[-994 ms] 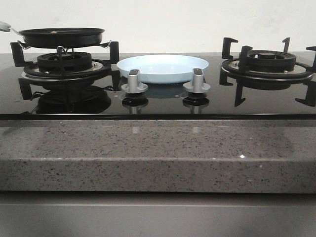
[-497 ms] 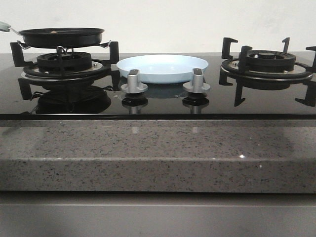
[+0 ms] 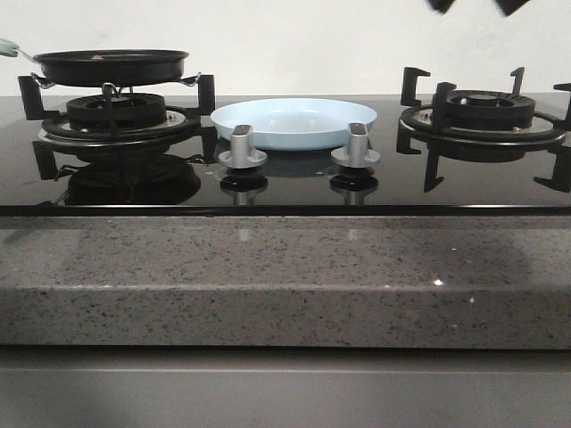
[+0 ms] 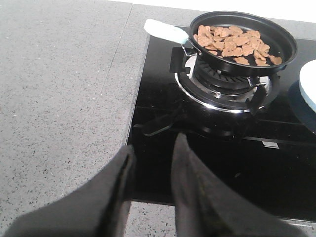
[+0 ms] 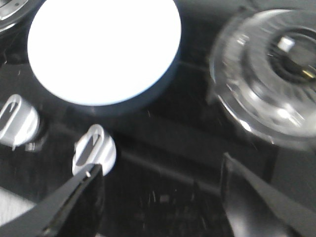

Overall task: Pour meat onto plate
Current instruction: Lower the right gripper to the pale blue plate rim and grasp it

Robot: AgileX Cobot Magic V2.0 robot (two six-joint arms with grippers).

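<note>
From the front, the plate (image 3: 295, 122) sits on the black glass hob between the two burners, just behind the two silver knobs (image 3: 243, 147); the frying pan (image 3: 111, 66) rests on the left burner's stand, and two dark tips of the right gripper (image 3: 477, 4) show at the top edge, above the right burner (image 3: 482, 116). The left wrist view shows the meat (image 4: 235, 43) spread across the pan's floor, the pan's pale handle (image 4: 165, 30) pointing toward the grey counter (image 4: 59, 94) — the left gripper (image 4: 152, 168) hangs over the hob's edge, fingers nearly together, holding nothing. The right wrist view is blurred: the right gripper's fingers (image 5: 79, 197) stand wide apart above the hob, empty, near one knob, the plate beyond.
</note>
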